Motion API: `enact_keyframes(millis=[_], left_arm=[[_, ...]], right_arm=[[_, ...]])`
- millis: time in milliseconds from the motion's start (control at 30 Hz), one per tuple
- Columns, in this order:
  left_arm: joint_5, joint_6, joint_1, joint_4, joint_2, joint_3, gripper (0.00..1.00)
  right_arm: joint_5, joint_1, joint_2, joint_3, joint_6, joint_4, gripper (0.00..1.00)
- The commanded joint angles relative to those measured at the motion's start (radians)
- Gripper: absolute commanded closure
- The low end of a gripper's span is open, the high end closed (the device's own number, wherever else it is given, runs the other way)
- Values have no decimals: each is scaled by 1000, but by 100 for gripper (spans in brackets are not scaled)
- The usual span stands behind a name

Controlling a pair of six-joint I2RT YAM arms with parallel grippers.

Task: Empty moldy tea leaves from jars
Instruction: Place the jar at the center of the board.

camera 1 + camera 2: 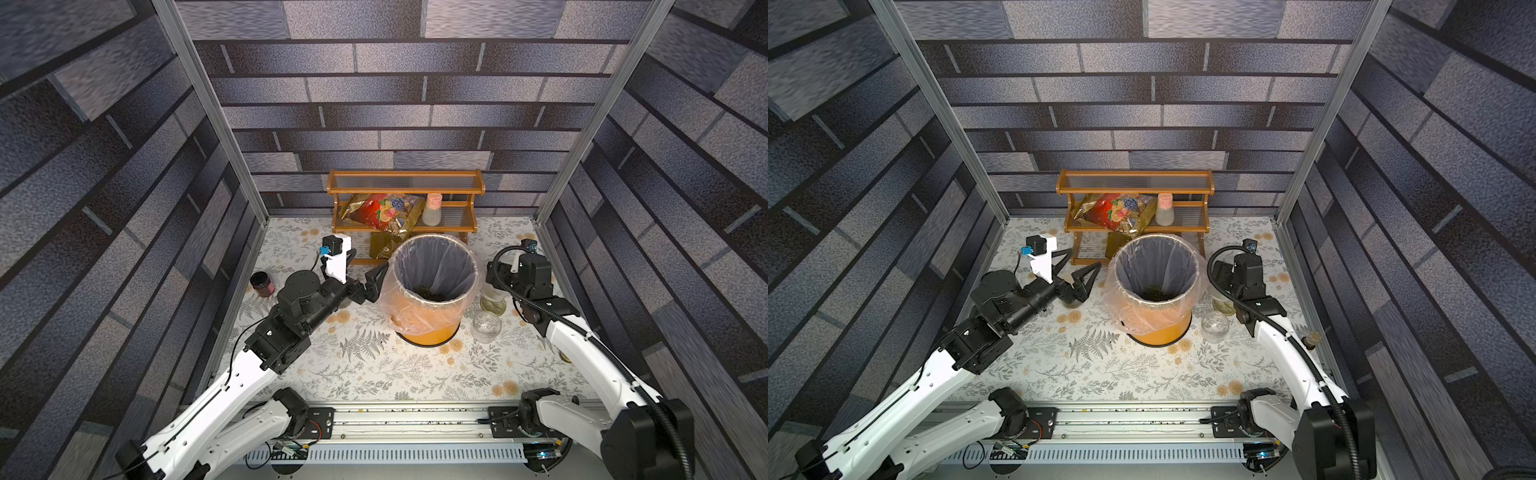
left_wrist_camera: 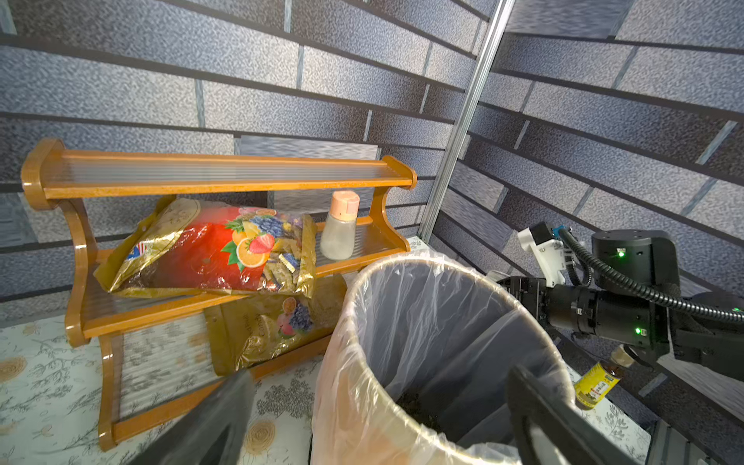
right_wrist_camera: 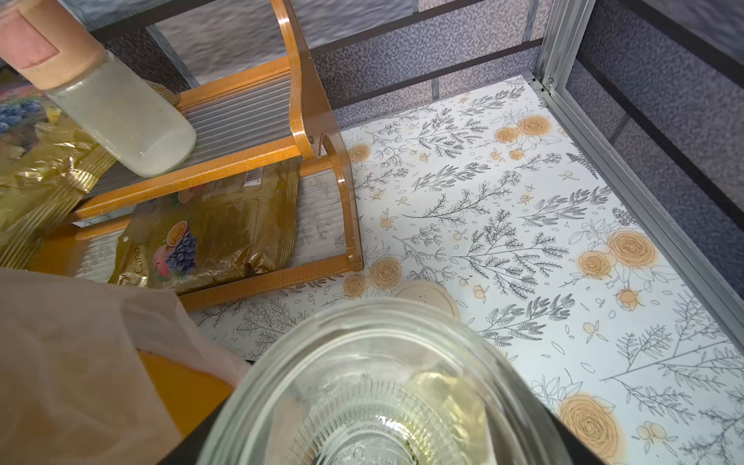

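Grasping a clear glass jar (image 1: pixel 493 304) right of the central orange bin (image 1: pixel 428 334) is the right gripper (image 3: pixel 378 439); left gripper (image 1: pixel 1086 257) gapes, empty.

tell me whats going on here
The right pincer grips a small clear glass jar beside the orange round bin lined with a clear plastic bag; the jar looks nearly empty. At the bin's bottom lie dark loose tea leaves. The left pincer hangs open and empty on the bin's other side. A second clear glass jar stands nearby.
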Motion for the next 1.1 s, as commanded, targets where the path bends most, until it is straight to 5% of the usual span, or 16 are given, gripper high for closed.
enact_keyframes(millis=[0,400,1067], left_arm=[[-26,-16,6,-19,-29,-23,0],[-33,-10,18,-41,-60,-51,0],[-22,-9,35,-31,-36,-49,0]], right_arm=[[-16,-7,21,-31,-24,234,100],[-141,13,147,-114,-25,441,100],[-96,95,290,-105,-68,509,100]])
